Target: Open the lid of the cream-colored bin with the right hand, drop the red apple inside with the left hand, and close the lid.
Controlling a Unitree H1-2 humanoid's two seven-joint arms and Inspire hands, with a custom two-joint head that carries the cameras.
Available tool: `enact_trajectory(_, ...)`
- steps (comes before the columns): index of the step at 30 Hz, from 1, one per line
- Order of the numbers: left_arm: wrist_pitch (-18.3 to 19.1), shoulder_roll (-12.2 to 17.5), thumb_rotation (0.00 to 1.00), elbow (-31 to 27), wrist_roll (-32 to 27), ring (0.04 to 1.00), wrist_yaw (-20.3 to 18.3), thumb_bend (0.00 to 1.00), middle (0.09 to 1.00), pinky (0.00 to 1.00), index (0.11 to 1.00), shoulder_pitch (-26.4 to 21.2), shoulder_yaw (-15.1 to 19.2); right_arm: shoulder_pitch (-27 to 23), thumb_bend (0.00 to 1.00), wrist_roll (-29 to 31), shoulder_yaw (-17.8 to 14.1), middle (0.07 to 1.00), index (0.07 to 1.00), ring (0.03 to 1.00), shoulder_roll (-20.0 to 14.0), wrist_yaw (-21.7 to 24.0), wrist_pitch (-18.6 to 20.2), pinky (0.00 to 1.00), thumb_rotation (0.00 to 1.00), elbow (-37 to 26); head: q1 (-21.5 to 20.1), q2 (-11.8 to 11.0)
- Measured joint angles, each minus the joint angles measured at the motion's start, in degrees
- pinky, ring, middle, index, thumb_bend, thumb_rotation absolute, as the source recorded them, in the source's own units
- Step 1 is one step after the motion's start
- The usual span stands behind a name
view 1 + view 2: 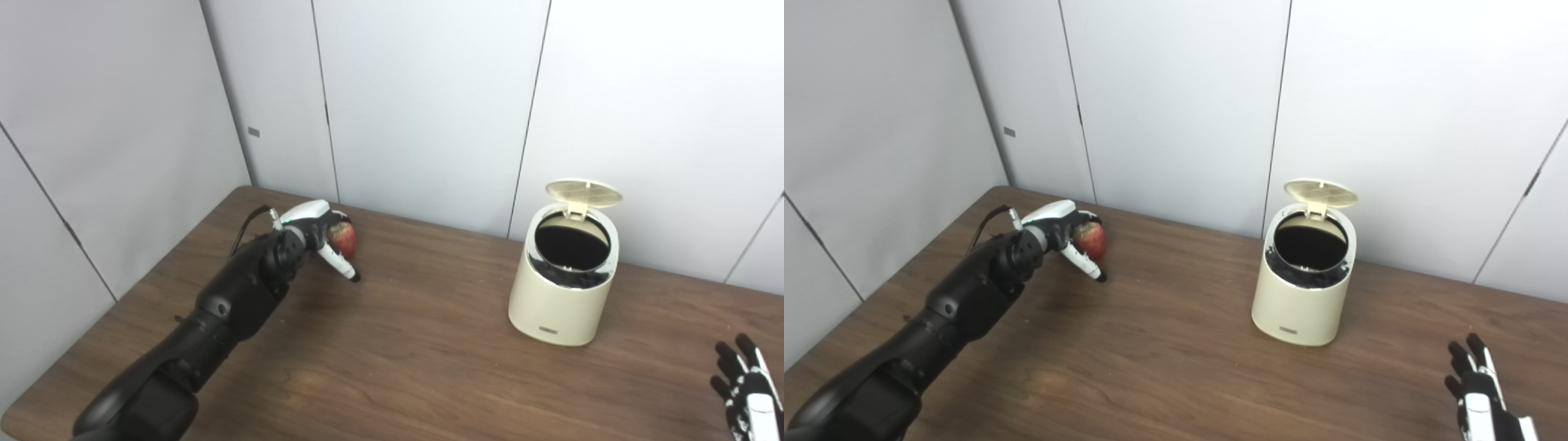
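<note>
The cream-colored bin [560, 300] stands on the table right of centre. Its round lid [584, 192] is tipped up at the back and the dark inside shows. The red apple [344, 239] is at the far left of the table, inside my left hand [318, 229]. The hand's fingers curl over the apple and one fingertip [354, 277] points down to the tabletop. I cannot tell whether the apple is lifted off the table. My right hand [748, 389] is low at the right front corner, fingers apart and empty, well away from the bin.
The brown wooden table [398, 367] is enclosed by grey panel walls at the back and left. The bin stands close to the back wall. The table's left edge runs near my left arm.
</note>
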Motion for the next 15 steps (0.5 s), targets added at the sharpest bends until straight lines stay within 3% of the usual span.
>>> enact_trajectory(8,-0.59,-0.34,0.01,1.27,-0.86,0.704,1.72,0.83,0.795,0.58,0.733,0.07,0.76,-0.03,0.37,0.01,0.07,0.952,0.994,0.985,0.01,0.02,-1.11,0.97,1.0,0.91,-0.44,-0.09)
enact_trajectory(9,-0.69,-0.44,0.0,1.28,-1.08,0.543,2.2,0.66,0.609,0.44,0.657,0.13,1.18,-0.04,0.38,0.02,0.07,0.946,0.991,0.979,0.0,0.02,-1.26,0.96,1.0,1.1,-0.35,-0.09)
enact_trajectory(11,-1.69,-0.97,0.0,1.27,-1.74,0.472,4.27,0.55,0.519,0.45,0.544,0.46,2.88,-0.04,0.39,-0.09,0.06,0.937,0.988,0.969,0.0,0.0,-1.57,0.95,1.0,1.48,-0.35,-0.09)
enact_trajectory(15,-3.44,-2.54,0.0,1.24,-3.26,0.467,8.41,0.5,0.511,0.5,0.469,1.1,5.29,-0.06,0.39,-0.19,0.04,0.94,0.994,0.975,-0.01,0.01,-2.84,0.96,1.0,2.44,-0.35,0.0)
